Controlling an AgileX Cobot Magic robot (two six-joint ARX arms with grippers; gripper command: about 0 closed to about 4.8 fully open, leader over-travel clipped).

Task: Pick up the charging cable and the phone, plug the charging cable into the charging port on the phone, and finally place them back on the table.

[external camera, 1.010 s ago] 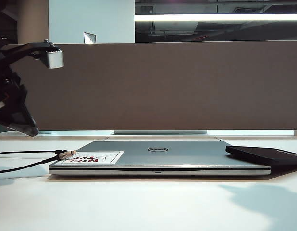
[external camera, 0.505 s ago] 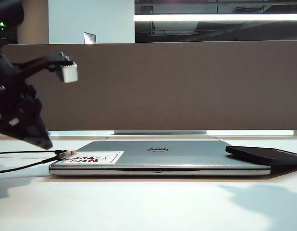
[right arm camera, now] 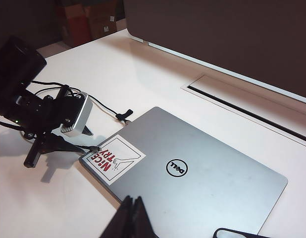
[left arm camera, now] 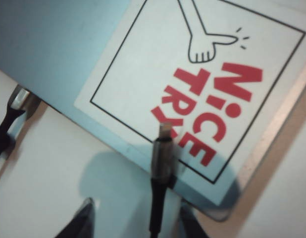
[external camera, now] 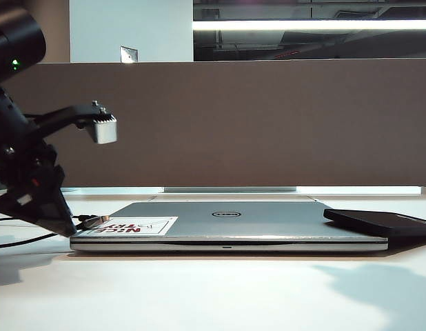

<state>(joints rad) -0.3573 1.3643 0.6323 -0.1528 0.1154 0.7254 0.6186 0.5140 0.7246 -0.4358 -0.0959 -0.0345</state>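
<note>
Looking across the table [external camera: 213, 296] from the side, the left gripper [external camera: 58, 224] hangs low at the laptop's [external camera: 227, 224] near left corner, its black arm sloped down with the wrist camera sticking out above; the charging cable [external camera: 96, 221] lies with its pale plug tip resting on that corner, beside the red-lettered sticker [external camera: 134, 225], and the phone [external camera: 378, 222] lies well apart on the laptop's far right edge. From the left wrist, the fingers [left arm camera: 81, 220] stand wide apart either side of the charging cable [left arm camera: 162, 163], plug pointing onto the sticker [left arm camera: 202, 84]; nothing is clamped. The likeliest slip: closing on the thin cord behind the plug rather than on the plug body would let the tip droop and spoil the later insertion, or a fingertip could catch the laptop edge and drag it. A second black-plugged cord [left arm camera: 9, 119] sits nearby and must not be mistaken. From the right wrist, the right gripper [right arm camera: 131, 218] hovers above the laptop [right arm camera: 192, 173], fingers pressed together, empty, with the phone [right arm camera: 237, 233] just showing beyond the laptop's corner.
</note>
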